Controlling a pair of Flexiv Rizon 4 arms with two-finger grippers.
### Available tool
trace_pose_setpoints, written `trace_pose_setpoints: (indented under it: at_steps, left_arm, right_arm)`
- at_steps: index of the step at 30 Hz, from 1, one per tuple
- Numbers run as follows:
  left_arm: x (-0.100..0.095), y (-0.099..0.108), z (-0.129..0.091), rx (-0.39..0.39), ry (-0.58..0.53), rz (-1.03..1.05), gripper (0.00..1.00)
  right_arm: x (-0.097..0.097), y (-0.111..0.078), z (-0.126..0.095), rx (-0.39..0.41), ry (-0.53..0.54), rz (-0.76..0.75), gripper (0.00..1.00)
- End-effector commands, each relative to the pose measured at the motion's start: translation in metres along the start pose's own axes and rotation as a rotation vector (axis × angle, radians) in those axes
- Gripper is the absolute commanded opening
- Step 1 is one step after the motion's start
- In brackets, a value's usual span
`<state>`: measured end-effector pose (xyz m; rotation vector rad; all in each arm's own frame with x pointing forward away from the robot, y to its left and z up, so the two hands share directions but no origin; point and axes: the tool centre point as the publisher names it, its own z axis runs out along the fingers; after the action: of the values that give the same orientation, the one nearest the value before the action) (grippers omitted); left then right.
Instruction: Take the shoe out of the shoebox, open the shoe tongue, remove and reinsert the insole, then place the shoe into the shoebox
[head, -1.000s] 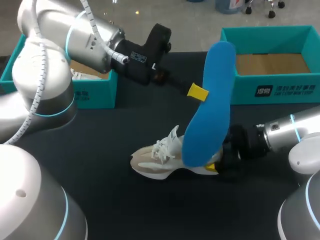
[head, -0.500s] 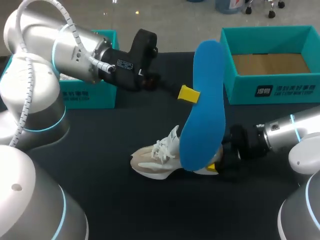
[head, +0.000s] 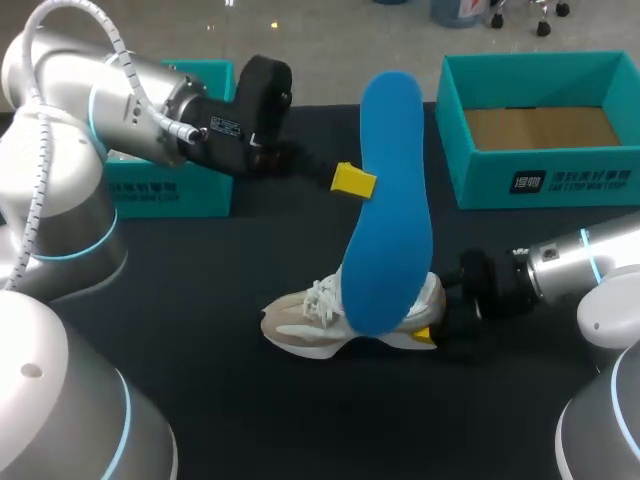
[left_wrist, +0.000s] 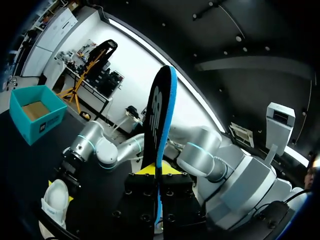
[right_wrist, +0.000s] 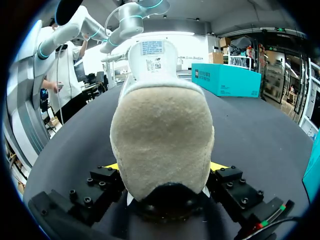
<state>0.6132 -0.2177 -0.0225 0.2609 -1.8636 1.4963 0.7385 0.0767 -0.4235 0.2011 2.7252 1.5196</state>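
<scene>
The shoe (head: 335, 322), a beige and white sneaker, stands on its sole on the black counter (head: 230, 400), out of both boxes, with its toe toward the left arm's side. The head view shows the right arm (head: 565, 262) lying low along the counter with one yellow tip at the heel. The right wrist view makes the grip plain: the suede heel fills the gap between the two yellow tips, so the right jaws are clenched on the shoe, and past the heel it shows the label on the raised tongue.

The blue insole (head: 385, 205) is held up above the shoe, nearly upright and leaning a little. In the head view its lower end overlaps the shoe's opening, and I cannot tell whether they touch. There only one yellow tip of the left arm (head: 150, 100) shows, against the insole's edge. The left wrist view shows the insole edge-on, dark on one face and blue along the rim, pinched between the left jaws.

The open teal shoebox (head: 540, 180) sits at the counter's far right with its cardboard floor bare. A second teal box (head: 165, 190) sits at the far left, partly behind the left arm.
</scene>
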Motion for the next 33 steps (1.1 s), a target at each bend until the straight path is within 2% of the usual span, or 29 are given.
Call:
trace_pose_setpoints:
  at_steps: [1,24,26,27,28,29,30,33]
  left_arm:
    - [0.0038,0.0061,-0.0012,0.01,-0.006,0.001,0.0]
    - [0.0038,0.0061,-0.0012,0.01,-0.006,0.001,0.0]
    - [0.0038,0.0061,-0.0012,0.01,-0.006,0.001,0.0]
    - [0.0038,0.0061,-0.0012,0.01,-0.006,0.001,0.0]
    - [0.0038,0.0061,-0.0012,0.01,-0.006,0.001,0.0]
    - [0.0038,0.0061,-0.0012,0.01,-0.006,0.001,0.0]
    - [0.0038,0.0061,-0.0012,0.01,-0.006,0.001,0.0]
    - [0.0038,0.0061,-0.0012,0.01,-0.006,0.001,0.0]
  right_arm:
    - [0.0006,0.0007,0.0007,0.004,-0.002,0.001,0.0]
    - [0.0006,0.0007,0.0007,0.004,-0.002,0.001,0.02]
    - [0.0006,0.0007,0.0007,0.004,-0.002,0.001,0.19]
    - [0.0006,0.0007,0.0007,0.004,-0.002,0.001,0.23]
    - [0.0006,0.0007,0.0007,0.004,-0.002,0.001,0.38]
    - [0.0006,0.0007,0.0007,0.004,-0.002,0.001,0.65]
    - [0.0006,0.0007,0.0007,0.004,-0.002,0.001,1.0]
    - [-0.0022,0.0045,-0.0013,0.06,0.007,-0.01,1.0]
